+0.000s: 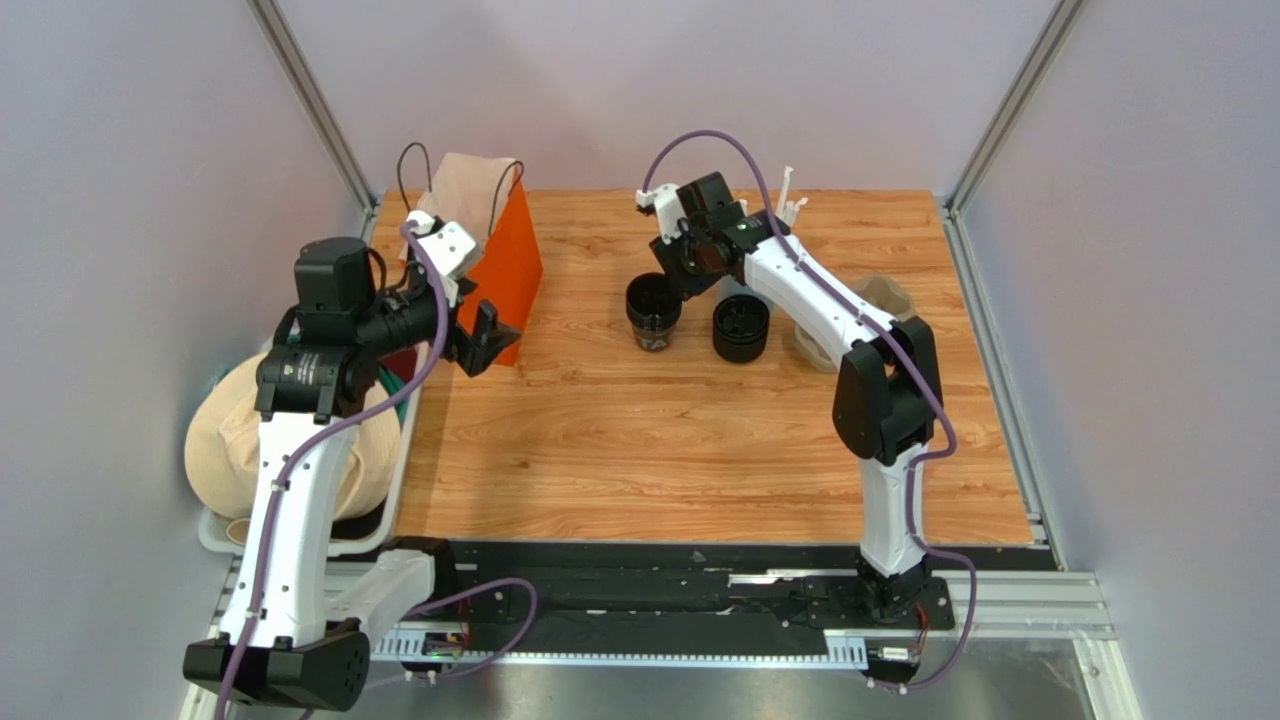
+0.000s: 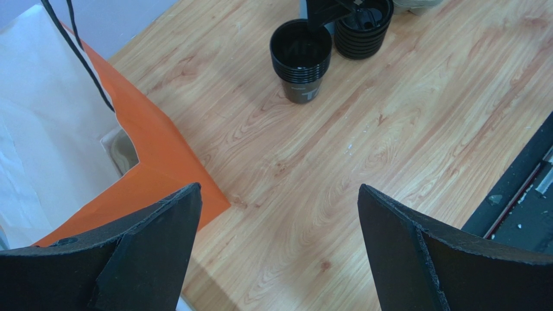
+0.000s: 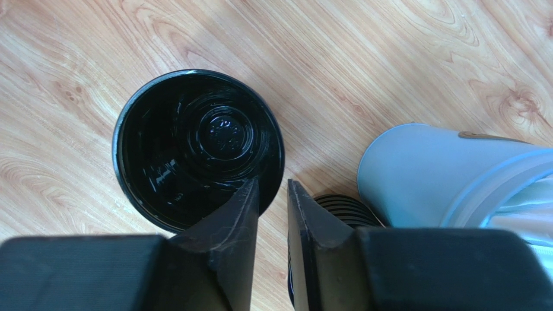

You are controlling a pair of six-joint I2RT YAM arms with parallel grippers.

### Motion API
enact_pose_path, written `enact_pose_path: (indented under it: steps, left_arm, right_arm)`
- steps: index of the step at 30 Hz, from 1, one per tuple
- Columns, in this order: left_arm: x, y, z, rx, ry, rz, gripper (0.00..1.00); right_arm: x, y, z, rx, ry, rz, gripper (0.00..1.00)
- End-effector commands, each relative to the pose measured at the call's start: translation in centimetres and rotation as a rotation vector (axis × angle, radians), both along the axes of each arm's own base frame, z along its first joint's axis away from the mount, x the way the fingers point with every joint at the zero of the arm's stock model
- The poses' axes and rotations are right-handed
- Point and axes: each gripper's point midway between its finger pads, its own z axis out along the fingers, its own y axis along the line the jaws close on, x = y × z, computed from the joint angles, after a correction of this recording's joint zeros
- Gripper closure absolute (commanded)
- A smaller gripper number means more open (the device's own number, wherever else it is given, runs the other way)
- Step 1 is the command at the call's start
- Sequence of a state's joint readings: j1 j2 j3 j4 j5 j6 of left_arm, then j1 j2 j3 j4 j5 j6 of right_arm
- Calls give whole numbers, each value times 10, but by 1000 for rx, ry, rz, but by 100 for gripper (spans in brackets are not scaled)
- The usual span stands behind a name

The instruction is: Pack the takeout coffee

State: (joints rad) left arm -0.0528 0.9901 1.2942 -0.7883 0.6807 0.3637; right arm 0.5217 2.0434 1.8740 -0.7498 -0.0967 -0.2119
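Observation:
The takeout coffee cup (image 1: pixel 654 312) (image 2: pixel 300 55) (image 3: pixel 195 142) is black, open-topped and upright on the wooden table, and looks like the top of a nested stack. My right gripper (image 1: pixel 672 278) (image 3: pixel 272 184) hangs just over its near rim. The jaws are narrowed, one finger over the cup's inside and one outside, with a slim gap of table showing between them. A stack of black lids (image 1: pixel 741 326) (image 2: pixel 362 29) (image 3: pixel 341 206) sits just right of the cup. My left gripper (image 1: pixel 484 338) (image 2: pixel 279 194) is wide open and empty beside the orange paper bag (image 1: pixel 504 263) (image 2: pixel 149 168).
A pale blue cup (image 3: pixel 441 168) of white straws (image 1: pixel 789 203) stands behind the right arm. A grey-brown cardboard tray (image 1: pixel 890 297) lies partly under that arm. A white bin holding a beige bundle (image 1: pixel 241 435) sits off the table's left edge.

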Motion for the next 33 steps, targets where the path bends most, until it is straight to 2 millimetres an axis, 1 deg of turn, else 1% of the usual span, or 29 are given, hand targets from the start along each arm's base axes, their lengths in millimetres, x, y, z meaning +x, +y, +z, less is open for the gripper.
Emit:
enact_pose_path:
  steps: [1,4,7,8,14,17,22,25,33]
  left_arm:
    - [-3,-5,7,-21,-26,-26,1]
    - [-3,-5,7,-21,-26,-27,1]
    - [-2,-5,7,-21,-26,-26,1]
    - [-3,-5,7,-20,-30,-28,1]
    - [-3,-5,6,-21,-25,-27,1]
    - [-2,-6,6,-22,-25,-26,1]
    - [-2,-6,6,-23,-26,-30,1]
    - [-2,-6,6,-25,-26,-29,1]
    - [-2,-6,5,-26,-23,-30,1]
  right_arm:
    - [7,4,7,34,-22,-4,76]
    - [6,4,7,37,-20,-1,76]
    - [6,5,9,40,-24,2,79]
    - [6,5,8,41,-22,3,84]
    - [5,6,8,47,-16,10,96]
    - [4,8,11,52,-21,13,99]
    - [4,8,12,57,-20,14,100]
    - [5,9,15,62,-25,13,100]
    - [12,4,26,59,-66,-31,100]
